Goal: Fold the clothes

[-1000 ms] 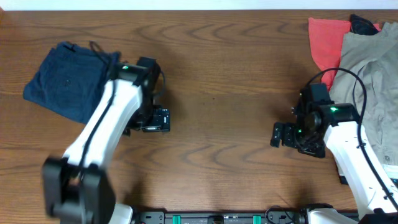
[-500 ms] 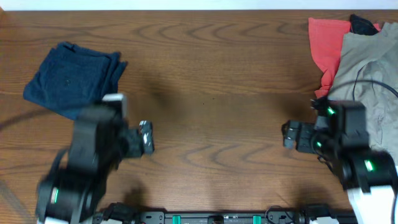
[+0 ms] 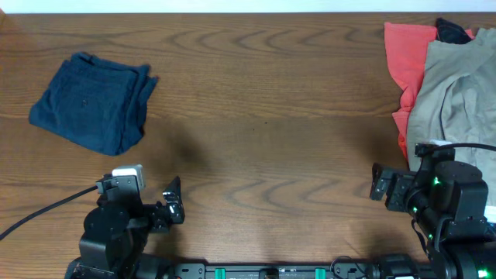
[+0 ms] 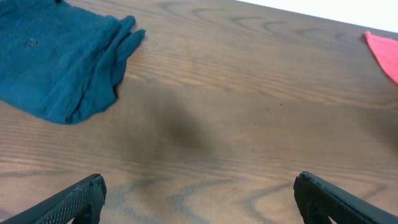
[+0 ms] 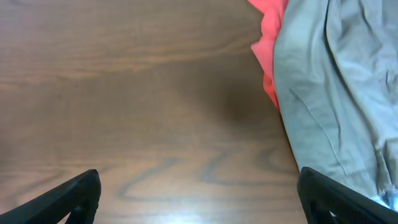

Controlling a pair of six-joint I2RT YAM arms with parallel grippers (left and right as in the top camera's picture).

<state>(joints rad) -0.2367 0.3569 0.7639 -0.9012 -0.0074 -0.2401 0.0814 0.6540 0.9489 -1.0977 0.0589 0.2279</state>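
Observation:
The dark navy blue shorts (image 3: pixel 91 101) lie folded into a compact bundle at the far left of the wooden table; they also show at the upper left of the left wrist view (image 4: pixel 59 59). My left gripper (image 3: pixel 172 208) is open and empty near the table's front edge, well away from the shorts. Its fingertips show wide apart in the left wrist view (image 4: pixel 199 190). My right gripper (image 3: pixel 380 184) is open and empty at the front right, its fingertips wide apart over bare wood in the right wrist view (image 5: pixel 199 186).
A khaki-grey garment (image 3: pixel 457 93) lies in a heap at the right edge, over a coral-red cloth (image 3: pixel 407 54). Both show in the right wrist view, khaki-grey garment (image 5: pixel 336 93) and coral-red cloth (image 5: pixel 268 37). A dark item (image 3: pixel 449 31) sits at the far right corner.
Both arms have drawn back toward the front edge of the table. The left gripper has moved away from the folded shorts, which stay in place.

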